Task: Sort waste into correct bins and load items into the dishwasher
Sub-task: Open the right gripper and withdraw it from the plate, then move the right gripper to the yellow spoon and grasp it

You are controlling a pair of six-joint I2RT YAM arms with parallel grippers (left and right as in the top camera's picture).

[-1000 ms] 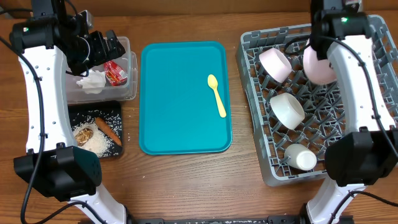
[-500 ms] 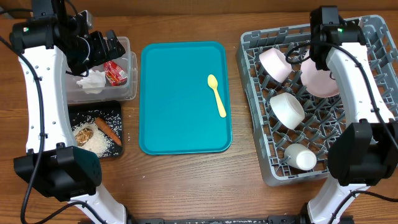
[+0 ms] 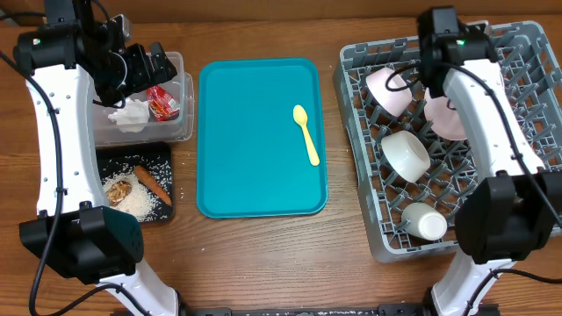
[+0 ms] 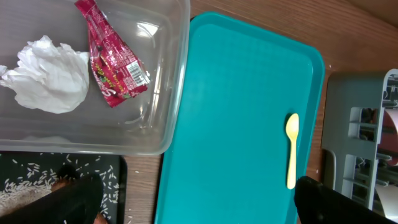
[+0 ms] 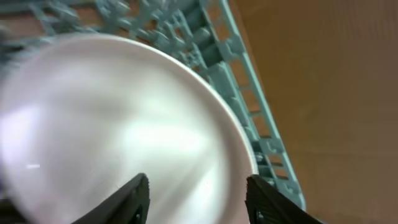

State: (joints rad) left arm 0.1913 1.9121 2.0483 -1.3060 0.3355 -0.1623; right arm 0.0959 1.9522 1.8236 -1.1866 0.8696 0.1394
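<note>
Right gripper (image 5: 198, 202) parted over the racked plate (image 5: 112, 124)
Grips nothing; left gripper (image 4: 199, 208) wide open, empty, over the clear tub (image 4: 169, 118).

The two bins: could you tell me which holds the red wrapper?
The clear tub: the wrapper lies there beside the napkin; the black tray holds rice and a stick.

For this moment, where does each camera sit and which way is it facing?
Overhead: fixed above the table, looking straight down at teal tray and dish rack; left arm and right arm show.
Left wrist: above the clear tub, facing down; left pincer fingers at bottom edge.
Right wrist: close over the plate in the rack; right pincer fingers at bottom.
Shared: overhead and left wrist both show the yellow spoon.
</note>
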